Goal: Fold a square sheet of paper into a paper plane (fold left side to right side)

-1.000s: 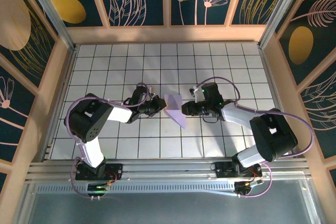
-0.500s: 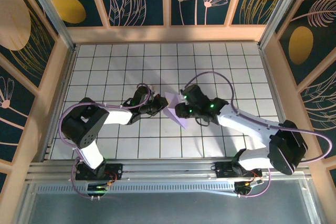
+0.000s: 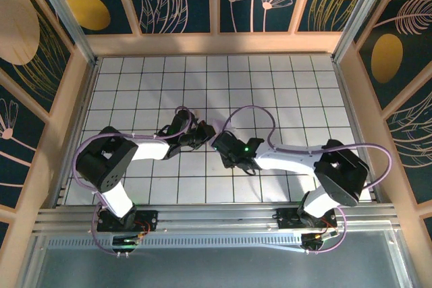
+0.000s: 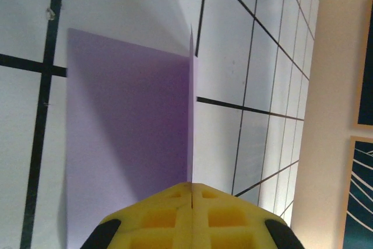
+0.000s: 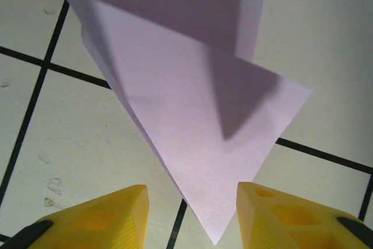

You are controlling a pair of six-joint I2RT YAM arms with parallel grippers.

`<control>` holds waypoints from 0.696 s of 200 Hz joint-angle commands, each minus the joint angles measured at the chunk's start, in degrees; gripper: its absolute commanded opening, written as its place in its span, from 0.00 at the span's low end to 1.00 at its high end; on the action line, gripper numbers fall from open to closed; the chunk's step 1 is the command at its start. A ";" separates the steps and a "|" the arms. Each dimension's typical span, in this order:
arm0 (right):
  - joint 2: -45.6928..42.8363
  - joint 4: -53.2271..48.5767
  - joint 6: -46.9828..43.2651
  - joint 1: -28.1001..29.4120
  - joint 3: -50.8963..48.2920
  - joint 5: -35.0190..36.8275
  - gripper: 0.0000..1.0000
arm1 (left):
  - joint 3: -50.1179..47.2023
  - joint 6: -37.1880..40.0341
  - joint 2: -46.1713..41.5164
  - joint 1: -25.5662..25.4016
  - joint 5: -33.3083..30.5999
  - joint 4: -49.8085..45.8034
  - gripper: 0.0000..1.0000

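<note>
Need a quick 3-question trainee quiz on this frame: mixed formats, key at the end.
1. True or false: the left gripper is shut on an edge of the sheet of paper.
2. Pick one. The right gripper is: A) open, with its fingers on either side of the sheet's pointed corner in the wrist view; B) shut on the sheet; C) shut on nothing.
3. Fill in: the sheet's colour is ____.

Key: 1 true; 2 A; 3 lavender.
</note>
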 commanded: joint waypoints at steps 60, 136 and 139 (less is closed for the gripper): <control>6.06 3.38 -3.08 1.98 3.66 8.61 0.42 | 1.24 -0.99 -1.12 -0.42 -0.18 -1.00 0.00; 8.05 4.55 -4.22 2.04 3.53 9.60 0.34 | 1.37 -0.87 -1.10 -0.42 -0.13 -1.29 0.00; 8.12 4.55 -4.31 2.10 3.58 9.64 0.33 | 1.38 -0.86 -1.12 -0.42 -0.13 -1.29 0.00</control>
